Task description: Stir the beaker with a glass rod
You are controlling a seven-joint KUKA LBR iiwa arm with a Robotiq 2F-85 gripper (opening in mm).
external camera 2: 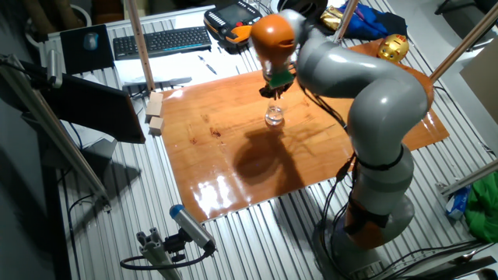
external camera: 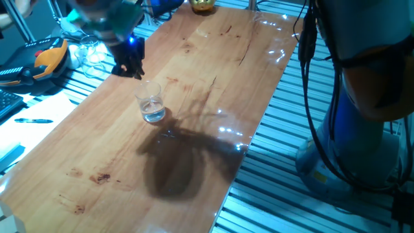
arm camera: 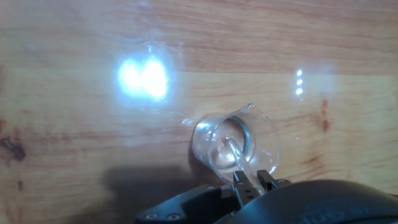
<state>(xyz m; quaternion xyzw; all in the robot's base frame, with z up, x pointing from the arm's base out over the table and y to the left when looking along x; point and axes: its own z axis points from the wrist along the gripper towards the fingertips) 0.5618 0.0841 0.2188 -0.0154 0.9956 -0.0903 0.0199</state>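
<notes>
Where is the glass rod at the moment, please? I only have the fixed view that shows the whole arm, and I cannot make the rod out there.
Observer: In the hand view, the glass rod is pinched in the gripper, with its lower end inside the beaker.
Operator: Thank you. Is there anything in the beaker?
Observer: Yes. The fixed view from the other side shows a little clear liquid at the bottom.
Operator: And is the beaker standing properly?
Observer: In that same view it stands upright on the wooden tabletop, with the gripper well above its rim.
</notes>
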